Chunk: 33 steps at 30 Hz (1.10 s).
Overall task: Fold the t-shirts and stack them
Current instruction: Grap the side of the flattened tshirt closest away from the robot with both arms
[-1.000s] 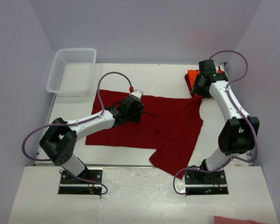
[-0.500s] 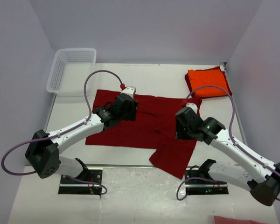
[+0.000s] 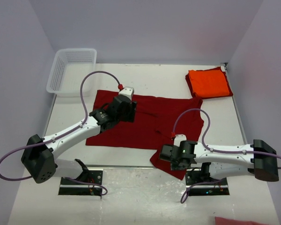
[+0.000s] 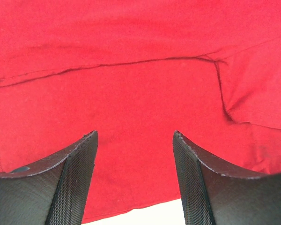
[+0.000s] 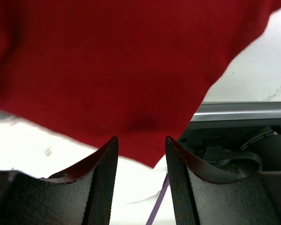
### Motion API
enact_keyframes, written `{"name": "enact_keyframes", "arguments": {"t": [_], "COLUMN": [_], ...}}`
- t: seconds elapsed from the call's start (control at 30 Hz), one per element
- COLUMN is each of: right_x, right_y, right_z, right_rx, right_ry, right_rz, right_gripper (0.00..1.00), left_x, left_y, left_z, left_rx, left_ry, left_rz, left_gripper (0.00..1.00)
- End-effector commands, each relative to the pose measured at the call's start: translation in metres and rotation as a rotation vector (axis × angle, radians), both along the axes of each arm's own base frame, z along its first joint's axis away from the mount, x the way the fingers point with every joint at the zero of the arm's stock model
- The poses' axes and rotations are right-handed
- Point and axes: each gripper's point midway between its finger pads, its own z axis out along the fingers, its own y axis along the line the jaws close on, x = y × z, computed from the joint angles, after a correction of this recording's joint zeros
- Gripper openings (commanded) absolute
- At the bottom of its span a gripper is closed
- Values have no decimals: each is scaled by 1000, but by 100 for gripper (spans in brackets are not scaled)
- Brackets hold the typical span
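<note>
The dark crimson t-shirt (image 3: 145, 124) lies spread out and crumpled across the middle of the table. Its front right corner hangs over the near edge. The bright orange t-shirt (image 3: 209, 83) lies folded at the back right. My left gripper (image 3: 126, 111) is open well above the crimson cloth (image 4: 140, 84) near its upper left part, with nothing between the fingers (image 4: 135, 138). My right gripper (image 3: 165, 153) is open low at the table's front edge. The hanging crimson corner (image 5: 126, 61) lies just ahead of its fingertips (image 5: 140, 140).
A white mesh basket (image 3: 72, 70) stands at the back left corner. The table's metal front rail (image 5: 243, 111) and a purple cable (image 5: 159, 201) run close to my right gripper. Grey walls enclose the table on three sides.
My right arm has swung from the orange shirt at the back right down to the front edge by the hanging crimson corner. My left gripper has moved slightly back and left over the crimson shirt.
</note>
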Motion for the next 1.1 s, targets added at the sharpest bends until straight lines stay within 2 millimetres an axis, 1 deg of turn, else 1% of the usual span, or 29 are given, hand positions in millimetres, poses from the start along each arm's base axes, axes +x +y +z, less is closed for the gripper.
{"name": "enact_keyframes", "arguments": {"t": [0.0, 0.1, 0.2, 0.3, 0.33, 0.37, 0.43, 0.47, 0.57, 0.73, 0.87, 0.97, 1.07], "right_x": [0, -7, -12, -17, -18, -19, -20, -22, -26, -31, -40, -45, -49], "right_y": [-5, -6, -1, 6, 4, 10, 7, 11, 12, 2, -8, -14, -13], "right_z": [-19, -29, -33, -28, -26, -22, -18, -16, -13, -16, -24, -30, -31], "right_rx": [-27, -34, -1, 21, 7, 16, -8, -10, -28, -84, -98, -93, -82], "right_ry": [-26, -11, 0, -9, -18, -32, -46, -54, -65, -76, -58, -37, -29], "right_rz": [-144, -143, -132, -114, -113, -99, -100, -94, -98, -119, -145, -160, -173], "right_gripper": [46, 45, 46, 47, 47, 48, 48, 48, 49, 51, 51, 49, 47], "left_x": [-1, -3, -4, -5, -4, -4, -4, -4, -4, -5, -7, -7, -8], "left_y": [12, 13, 14, 12, 11, 11, 9, 8, 7, 8, 9, 10, 9], "left_z": [10, 9, 6, 5, 5, 3, 2, 1, -2, -8, -10, -12, -12], "left_rx": [1, 3, 5, -5, -10, -9, -11, -10, -6, 2, 7, 9, 8], "left_ry": [-30, -27, -20, -17, -15, -12, -8, -4, 3, 15, 21, 25, 28], "left_rz": [20, 13, 10, 1, 0, -2, -7, -9, -12, -18, -18, -15, -20], "left_gripper": [67, 67, 67, 67, 67, 67, 67, 67, 67, 67, 67, 67, 67]}}
